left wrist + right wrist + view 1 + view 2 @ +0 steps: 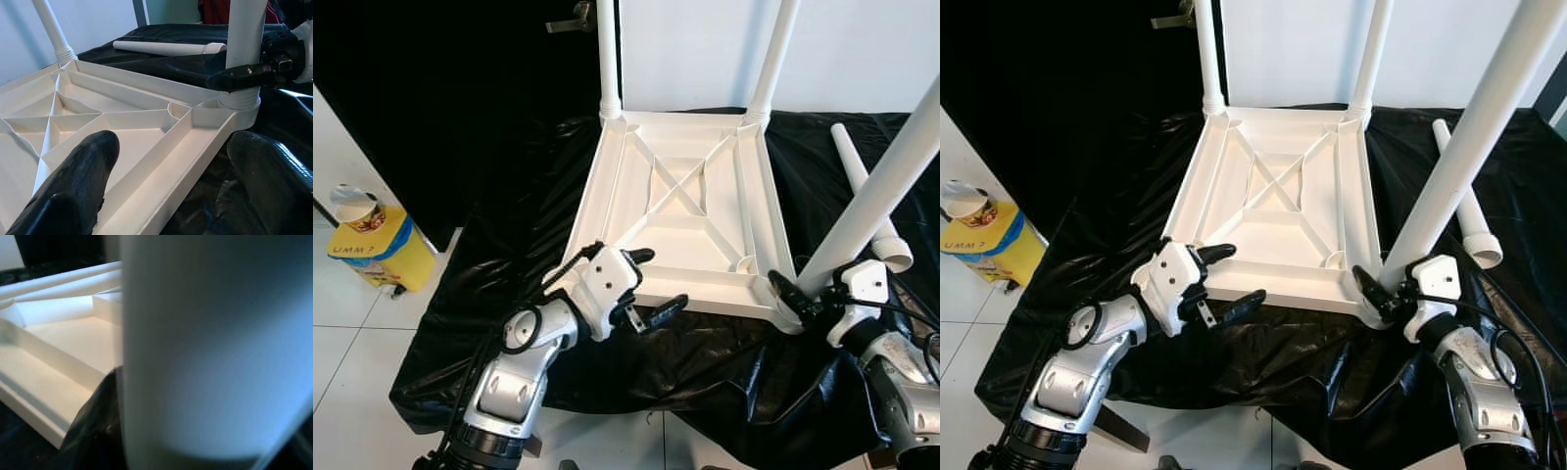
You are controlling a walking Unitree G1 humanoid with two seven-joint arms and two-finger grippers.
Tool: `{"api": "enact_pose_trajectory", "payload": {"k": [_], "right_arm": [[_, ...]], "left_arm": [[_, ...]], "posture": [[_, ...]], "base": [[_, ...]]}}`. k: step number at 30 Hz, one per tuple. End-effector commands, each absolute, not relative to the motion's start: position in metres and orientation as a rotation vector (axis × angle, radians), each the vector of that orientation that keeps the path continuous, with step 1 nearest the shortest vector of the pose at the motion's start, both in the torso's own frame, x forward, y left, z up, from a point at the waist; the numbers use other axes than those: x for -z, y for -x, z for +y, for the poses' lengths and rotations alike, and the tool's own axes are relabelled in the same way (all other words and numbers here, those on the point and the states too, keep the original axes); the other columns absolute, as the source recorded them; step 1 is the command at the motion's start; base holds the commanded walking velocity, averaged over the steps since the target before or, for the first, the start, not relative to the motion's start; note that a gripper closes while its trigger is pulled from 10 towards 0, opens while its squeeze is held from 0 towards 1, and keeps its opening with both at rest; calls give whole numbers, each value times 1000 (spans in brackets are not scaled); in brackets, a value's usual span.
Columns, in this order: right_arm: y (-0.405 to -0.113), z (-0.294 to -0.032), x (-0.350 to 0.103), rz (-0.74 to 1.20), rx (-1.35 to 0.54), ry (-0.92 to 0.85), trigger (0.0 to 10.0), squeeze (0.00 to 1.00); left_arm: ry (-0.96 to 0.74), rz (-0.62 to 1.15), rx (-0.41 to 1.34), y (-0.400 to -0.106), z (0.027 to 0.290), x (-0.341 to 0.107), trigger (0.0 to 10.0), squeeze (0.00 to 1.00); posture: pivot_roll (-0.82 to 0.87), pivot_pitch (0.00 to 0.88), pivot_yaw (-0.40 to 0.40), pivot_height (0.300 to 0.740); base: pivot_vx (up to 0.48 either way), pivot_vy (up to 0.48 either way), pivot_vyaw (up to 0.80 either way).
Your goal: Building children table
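Right, my right gripper (1383, 286) is clamped on the leg (1454, 162) at its base, in the near-right corner socket. Left gripper (651, 289) straddles the tabletop (680, 196) near edge, fingers spread. I'd keep the leg vertical, twist slowly.

Upturned white tabletop (122, 127): near edge between spread left gripper (166, 196) fingers; right gripper (254, 73) clasping corner leg (244, 49).
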State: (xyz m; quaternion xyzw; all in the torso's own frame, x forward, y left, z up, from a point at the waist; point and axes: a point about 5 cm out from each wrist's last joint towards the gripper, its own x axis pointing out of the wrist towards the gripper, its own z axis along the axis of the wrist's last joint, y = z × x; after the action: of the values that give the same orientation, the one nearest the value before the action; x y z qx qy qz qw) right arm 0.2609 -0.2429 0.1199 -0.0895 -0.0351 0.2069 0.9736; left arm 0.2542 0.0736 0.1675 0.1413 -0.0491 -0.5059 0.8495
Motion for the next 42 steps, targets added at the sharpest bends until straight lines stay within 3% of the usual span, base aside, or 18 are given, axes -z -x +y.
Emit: {"api": "enact_pose_trajectory", "payload": {"k": [1, 12, 13, 14, 15, 24, 34, 39, 42], "right_arm": [[-262, -238, -114, -47, -448, 182, 0, 0], [-249, -237, -93, 6, -409, 113, 0, 0], [-248, -238, -90, 10, -390, 94, 4353, 0], [-246, -238, -88, 13, -377, 80, 4353, 0], [-245, -238, -86, 21, -360, 59, 10000, 0], [-243, -237, -76, 54, -289, -49, 10000, 0], [-247, -235, -75, 79, -253, -37, 10000, 0], [-251, -231, -76, 93, -158, -26, 10000, 0], [-254, -213, -77, 88, 51, -98, 10000, 0]], "left_arm": [[-299, -113, 1015, -257, 73, -167, 10000, 0], [-305, -113, 1010, -256, 76, -167, 10000, 0], [-305, -112, 1012, -256, 76, -167, 10000, 0], [-306, -112, 1013, -256, 76, -167, 10000, 0], [-306, -112, 1015, -256, 76, -167, 10000, 0], [-311, -107, 1033, -255, 76, -167, 10000, 0], [-312, -105, 1040, -255, 76, -167, 10000, 0], [-312, -103, 1039, -255, 76, -167, 10000, 0], [-312, -102, 1029, -254, 77, -167, 10000, 0]], "posture": [[-80, 34, 20, 740], [-78, 31, 21, 740], [-81, 33, 25, 740], [-81, 33, 25, 740], [-82, 33, 28, 740], [-90, 42, 47, 740], [-91, 48, 49, 740], [-85, 55, 44, 740], [-77, 59, 32, 740]], "base": [[0, 0, 0], [0, 0, 0], [0, 0, 0], [0, 0, 0], [0, 0, 0], [0, 0, 0], [0, 0, 0], [0, 0, 0], [0, 0, 0]]}}
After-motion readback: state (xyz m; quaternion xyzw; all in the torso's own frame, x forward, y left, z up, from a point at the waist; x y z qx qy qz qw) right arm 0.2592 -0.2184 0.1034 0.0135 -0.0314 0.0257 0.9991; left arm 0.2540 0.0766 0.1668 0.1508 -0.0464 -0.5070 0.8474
